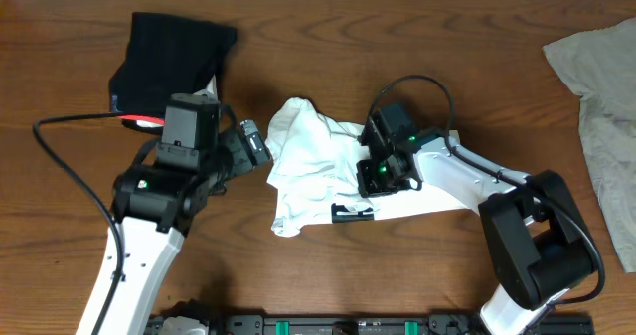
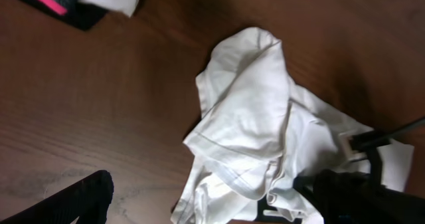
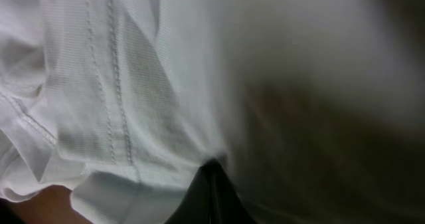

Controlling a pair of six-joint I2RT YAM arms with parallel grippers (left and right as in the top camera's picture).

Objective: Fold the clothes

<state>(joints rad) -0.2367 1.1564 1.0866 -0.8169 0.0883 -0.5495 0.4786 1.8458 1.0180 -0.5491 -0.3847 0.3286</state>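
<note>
The clothes lie in three places. A white T-shirt (image 1: 313,161) with a small black print is crumpled at the table's centre, and the left wrist view shows its bunched folds (image 2: 259,111). My right gripper (image 1: 383,171) sits on the shirt's right side, shut on a pinch of white fabric (image 3: 133,84); its closed tips (image 3: 214,177) meet in the cloth. My left gripper (image 1: 256,144) is open just left of the shirt and holds nothing; one finger (image 2: 73,204) shows over bare wood.
A black garment with a red edge (image 1: 174,52) lies at the back left, close behind the left arm. A grey-beige garment (image 1: 601,96) is spread along the right edge. Brown wooden table (image 1: 417,37) lies between them.
</note>
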